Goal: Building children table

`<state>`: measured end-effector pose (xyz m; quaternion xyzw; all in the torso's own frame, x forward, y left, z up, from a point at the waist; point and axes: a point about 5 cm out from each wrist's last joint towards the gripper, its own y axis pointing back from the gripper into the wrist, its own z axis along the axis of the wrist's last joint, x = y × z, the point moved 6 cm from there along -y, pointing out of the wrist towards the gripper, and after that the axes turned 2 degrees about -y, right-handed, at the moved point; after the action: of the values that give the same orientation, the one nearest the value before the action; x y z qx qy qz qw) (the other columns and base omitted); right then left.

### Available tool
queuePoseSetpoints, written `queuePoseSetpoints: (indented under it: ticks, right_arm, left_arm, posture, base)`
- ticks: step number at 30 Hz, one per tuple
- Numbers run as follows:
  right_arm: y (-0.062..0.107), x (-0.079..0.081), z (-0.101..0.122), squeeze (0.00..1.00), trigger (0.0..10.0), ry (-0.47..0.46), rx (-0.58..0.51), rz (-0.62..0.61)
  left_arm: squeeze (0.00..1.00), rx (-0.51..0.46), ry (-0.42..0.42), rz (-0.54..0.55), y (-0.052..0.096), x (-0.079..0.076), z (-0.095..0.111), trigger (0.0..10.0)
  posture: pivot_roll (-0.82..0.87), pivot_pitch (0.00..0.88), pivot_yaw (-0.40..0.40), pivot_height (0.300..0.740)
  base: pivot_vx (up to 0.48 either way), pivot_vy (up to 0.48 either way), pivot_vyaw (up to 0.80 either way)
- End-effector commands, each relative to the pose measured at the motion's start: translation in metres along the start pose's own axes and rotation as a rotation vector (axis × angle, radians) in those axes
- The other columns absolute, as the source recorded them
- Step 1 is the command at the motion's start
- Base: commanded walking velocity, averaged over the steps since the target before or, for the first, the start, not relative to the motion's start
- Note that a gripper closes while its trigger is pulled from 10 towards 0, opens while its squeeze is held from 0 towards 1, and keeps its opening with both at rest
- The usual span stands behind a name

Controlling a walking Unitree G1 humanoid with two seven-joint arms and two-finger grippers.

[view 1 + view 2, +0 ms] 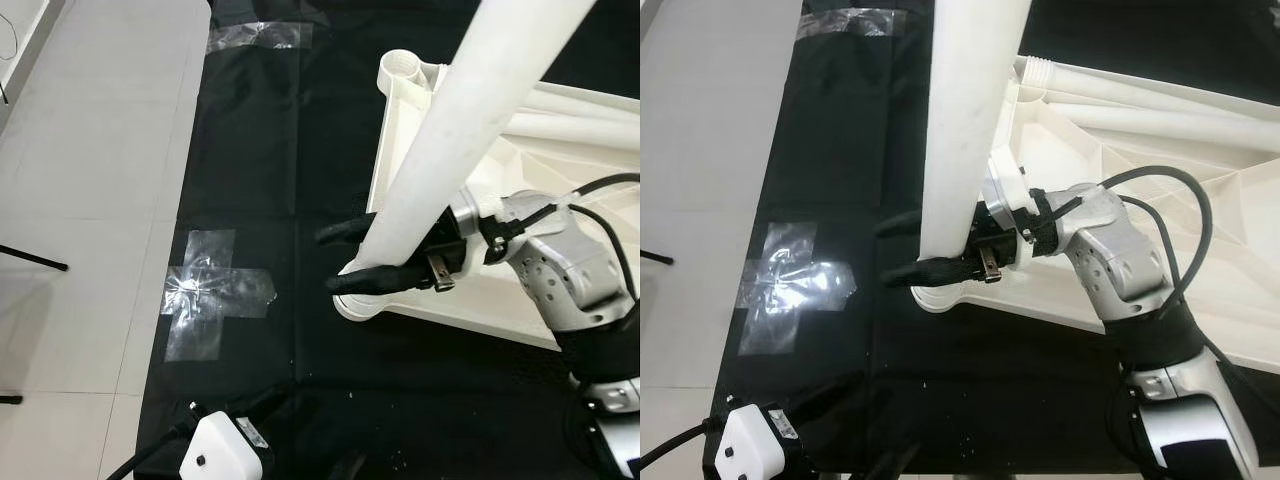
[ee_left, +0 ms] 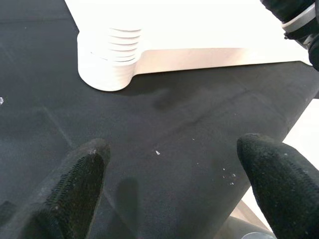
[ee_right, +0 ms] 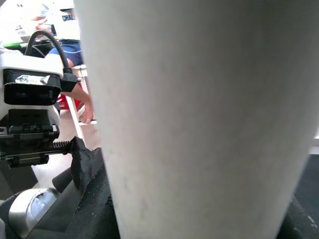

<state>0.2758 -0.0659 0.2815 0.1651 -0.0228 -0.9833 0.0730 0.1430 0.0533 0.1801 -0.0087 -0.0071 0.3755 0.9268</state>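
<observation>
Right gripper (image 1: 902, 248), jaws clamped around white table leg (image 1: 965, 130) above corner socket (image 2: 109, 62) of upturned white tabletop (image 1: 560, 170), on black floor mat (image 1: 250, 200) near its left edge, left gripper (image 2: 169, 189) jaws open, hovering over mat's near edge.

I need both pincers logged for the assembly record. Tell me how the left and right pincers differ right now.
The right pincer is shut on the white leg, standing at the tabletop's near corner; the left pincer is open and holds nothing. The right works at the tabletop; the left hovers over the black mat, short of the threaded socket. Both have two black fingers.
</observation>
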Motion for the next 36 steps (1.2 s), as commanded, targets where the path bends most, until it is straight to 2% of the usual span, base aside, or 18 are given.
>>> queuePoseSetpoints:
  ticks: [1, 10, 13, 14, 15, 16, 18, 19, 21, 22, 24, 25, 27, 28, 33, 36]
  right_arm:
    - [-0.001, 0.010, -0.030, 0.00, 10.0, -0.131, 0.058, 0.003]
    - [-0.005, 0.012, -0.030, 0.00, 10.0, -0.123, 0.056, -0.038]
    - [-0.008, 0.009, -0.032, 0.00, 10.0, -0.107, 0.079, -0.142]
    - [-0.008, 0.009, -0.032, 0.00, 10.0, -0.107, 0.079, -0.142]
    - [-0.013, 0.009, -0.033, 0.00, 10.0, -0.104, 0.089, -0.214]
    - [-0.013, 0.009, -0.033, 0.00, 10.0, -0.104, 0.089, -0.214]
    - [-0.016, 0.010, -0.039, 0.00, 10.0, -0.100, 0.119, -0.344]
    - [-0.016, 0.010, -0.039, 0.00, 10.0, -0.100, 0.119, -0.344]
    - [-0.010, 0.005, -0.059, 0.00, 10.0, -0.053, 0.268, -0.592]
    - [-0.010, 0.005, -0.059, 0.00, 10.0, -0.053, 0.268, -0.592]
    - [0.010, -0.010, -0.074, 0.00, 10.0, -0.087, 0.366, -0.850]
    - [0.010, -0.010, -0.074, 0.00, 10.0, -0.087, 0.366, -0.850]
    - [0.027, -0.020, -0.082, 0.00, 10.0, -0.098, 0.426, -1.043]
    - [0.027, -0.024, -0.081, 0.00, 10.0, -0.102, 0.417, -1.109]
    - [0.021, -0.022, -0.087, 0.00, 10.0, -0.190, 0.352, -1.198]
    - [0.020, -0.021, -0.089, 0.00, 10.0, -0.263, 0.271, -1.281]
  left_arm:
    - [0.00, 0.022, 0.028, -0.006, 0.001, -0.003, -0.007, 10.0]
    - [0.00, 0.021, 0.028, -0.006, 0.000, -0.002, -0.007, 10.0]
    - [0.00, 0.021, 0.027, -0.005, 0.000, -0.002, -0.008, 10.0]
    - [0.00, 0.021, 0.027, -0.005, 0.000, -0.002, -0.008, 10.0]
    - [0.00, 0.020, 0.026, -0.004, 0.000, -0.002, -0.008, 10.0]
    - [0.00, 0.020, 0.026, -0.004, 0.000, -0.002, -0.008, 10.0]
    - [0.00, 0.019, 0.025, -0.003, 0.000, -0.001, -0.008, 10.0]
    - [0.00, 0.019, 0.025, -0.003, 0.000, -0.001, -0.008, 10.0]
    - [0.00, 0.017, 0.023, -0.004, -0.001, 0.000, -0.008, 10.0]
    - [0.00, 0.017, 0.023, -0.004, -0.001, 0.000, -0.008, 10.0]
    - [0.00, 0.014, 0.020, -0.009, -0.003, 0.002, -0.009, 10.0]
    - [0.00, 0.014, 0.020, -0.009, -0.003, 0.002, -0.009, 10.0]
    - [0.00, 0.011, 0.017, -0.012, -0.005, 0.004, -0.010, 10.0]
    - [0.00, 0.009, 0.013, -0.012, -0.006, 0.005, -0.011, 10.0]
    - [0.00, 0.005, 0.004, -0.007, -0.008, 0.008, -0.012, 10.0]
    - [0.00, 0.005, 0.000, -0.006, -0.009, 0.010, -0.013, 10.0]
  posture:
    - [0.05, 0.440, -0.056, 0.740]
    - [0.04, 0.439, -0.056, 0.740]
    - [0.04, 0.436, -0.062, 0.740]
    - [0.04, 0.436, -0.062, 0.740]
    - [0.04, 0.436, -0.062, 0.740]
    - [0.04, 0.436, -0.062, 0.740]
    - [0.03, 0.433, -0.065, 0.740]
    - [0.03, 0.433, -0.065, 0.740]
    - [0.03, 0.433, -0.061, 0.740]
    - [0.03, 0.433, -0.061, 0.740]
    - [0.01, 0.423, -0.054, 0.740]
    - [0.01, 0.423, -0.054, 0.740]
    - [0.01, 0.410, -0.052, 0.740]
    - [0.01, 0.401, -0.054, 0.740]
    - [0.02, 0.391, -0.055, 0.740]
    - [0.02, 0.381, -0.049, 0.740]
  base:
    - [0.000, 0.000, 0.00]
    - [0.000, 0.000, 0.00]
    - [0.000, 0.000, 0.00]
    - [0.000, 0.000, 0.00]
    - [0.000, 0.000, 0.00]
    - [0.000, 0.000, 0.00]
    - [0.000, 0.000, 0.00]
    - [0.000, 0.000, 0.00]
    - [0.000, 0.000, 0.00]
    - [0.000, 0.000, 0.00]
    - [0.000, 0.000, 0.00]
    - [0.000, 0.000, 0.00]
    - [0.000, 0.000, 0.00]
    - [0.000, 0.000, 0.00]
    - [0.000, 0.000, 0.00]
    - [0.000, 0.000, 0.00]
